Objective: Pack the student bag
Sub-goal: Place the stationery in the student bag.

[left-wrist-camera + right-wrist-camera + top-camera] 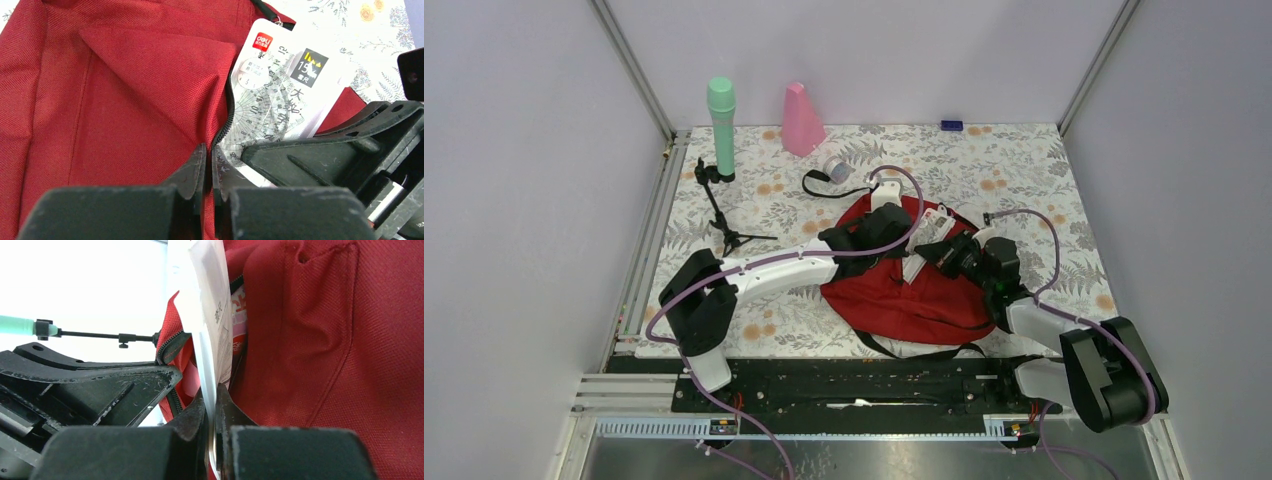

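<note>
Student bag [904, 295], red, lying in the middle of the floral surface [1024, 180] with both arms reaching over it.
The left gripper [210, 162] is pinched together on the bag's red fabric edge, right beside the black zipper [226, 117]. The right gripper [210, 407] is clamped on a clear ruler-set packet [280, 85], which stands at the open zipper mouth. Behind the bag, well apart from it, stand a mint-green cylinder [721, 120] and a pink cone [802, 120].
</note>
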Available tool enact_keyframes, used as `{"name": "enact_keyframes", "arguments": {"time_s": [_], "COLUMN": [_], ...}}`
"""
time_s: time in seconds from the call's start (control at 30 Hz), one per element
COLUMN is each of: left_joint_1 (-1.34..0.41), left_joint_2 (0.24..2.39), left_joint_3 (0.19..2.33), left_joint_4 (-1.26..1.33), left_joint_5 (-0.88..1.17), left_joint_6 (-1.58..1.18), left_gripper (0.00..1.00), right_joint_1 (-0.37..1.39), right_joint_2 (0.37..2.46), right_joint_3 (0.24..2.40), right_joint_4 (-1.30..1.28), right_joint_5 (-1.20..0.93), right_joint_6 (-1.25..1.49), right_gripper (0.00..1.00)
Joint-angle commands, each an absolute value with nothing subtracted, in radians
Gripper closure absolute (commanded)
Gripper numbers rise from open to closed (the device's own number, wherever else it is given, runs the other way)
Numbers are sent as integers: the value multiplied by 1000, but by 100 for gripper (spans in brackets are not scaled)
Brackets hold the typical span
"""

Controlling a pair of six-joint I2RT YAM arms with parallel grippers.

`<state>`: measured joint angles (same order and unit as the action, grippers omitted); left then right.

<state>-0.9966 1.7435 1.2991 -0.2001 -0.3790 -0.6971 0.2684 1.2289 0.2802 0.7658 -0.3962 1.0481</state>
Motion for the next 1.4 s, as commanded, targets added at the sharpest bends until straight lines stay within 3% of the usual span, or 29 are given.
{"name": "enact_keyframes", "arguments": {"time_s": [0.0, 0.3, 0.6, 0.67, 0.77, 0.87, 1.03, 1.2, 1.37], "left_joint_1": [-1009, -1008, -1002, -1002, -995, -986, -969, -965, -965], "left_joint_2": [1680, 1686, 1656, 1660, 1665, 1657, 1652, 1674, 1677], "left_joint_3": [1306, 1311, 1301, 1302, 1307, 1306, 1294, 1321, 1331], "left_joint_4": [-94, -56, -67, -68, -94, -133, -165, -218, -243], "left_joint_5": [-323, -267, -230, -219, -216, -223, -193, -187, -183], "left_joint_6": [-727, -777, -765, -764, -750, -721, -673, -618, -581], "left_gripper": [100, 100, 100, 100, 100, 100, 100, 100, 100], "right_joint_1": [307, 414, 526, 536, 537, 537, 535, 466, 234], "right_joint_2": [1203, 1353, 1352, 1370, 1350, 1209, 950, 855, 919], "right_joint_3": [313, 176, 272, 264, 240, 224, 277, 343, 375], "right_joint_4": [826, 1155, 1014, 1035, 988, 801, 389, 187, 222], "right_joint_5": [-273, -156, -101, -105, -57, 51, 228, 256, -39], "right_joint_6": [969, 1075, 930, 933, 912, 827, 637, 524, 489], "right_gripper": [100, 100, 95, 90, 69, 48, 27, 20, 21]}}
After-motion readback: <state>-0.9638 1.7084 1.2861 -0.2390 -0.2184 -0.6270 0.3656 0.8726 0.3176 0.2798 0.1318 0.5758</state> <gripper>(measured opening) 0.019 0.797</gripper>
